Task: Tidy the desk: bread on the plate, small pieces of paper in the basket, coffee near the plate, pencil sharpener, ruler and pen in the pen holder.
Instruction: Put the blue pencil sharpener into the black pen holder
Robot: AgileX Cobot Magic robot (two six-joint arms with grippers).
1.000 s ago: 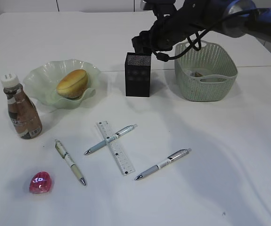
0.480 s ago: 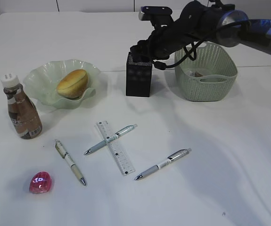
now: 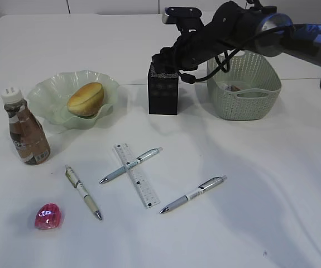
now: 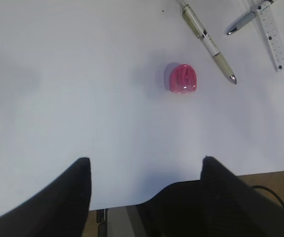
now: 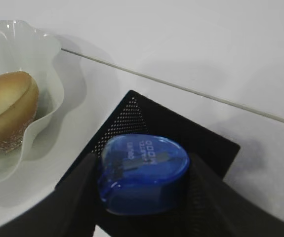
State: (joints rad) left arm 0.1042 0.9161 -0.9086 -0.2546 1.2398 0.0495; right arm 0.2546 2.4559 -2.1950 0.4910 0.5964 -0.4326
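My right gripper [image 5: 142, 169] is shut on a blue pencil sharpener [image 5: 142, 173], right above the open top of the black mesh pen holder [image 5: 201, 143] [image 3: 163, 92]. The bread [image 3: 85, 98] lies in the pale green plate [image 3: 48, 92], and the coffee [image 3: 27, 131] stands to the plate's left. The clear ruler [image 3: 137, 175] lies on the desk with one pen [image 3: 131, 165] across it, and two more pens [image 3: 193, 194] [image 3: 83, 191] lie beside it. A pink pencil sharpener [image 3: 48, 216] [image 4: 182, 79] sits at the front left. My left gripper [image 4: 145, 163] hangs open and empty over the desk's front edge.
The sage-green basket [image 3: 244, 86] stands right of the pen holder, with something small inside it. My right arm [image 3: 233, 28] reaches in from the back right, across the basket's rim. The desk's front edge [image 4: 132, 205] shows under the left gripper.
The right arm has shifted slightly above the pen holder, still with the blue sharpener in its grip. Everything on the desk lies where it was.
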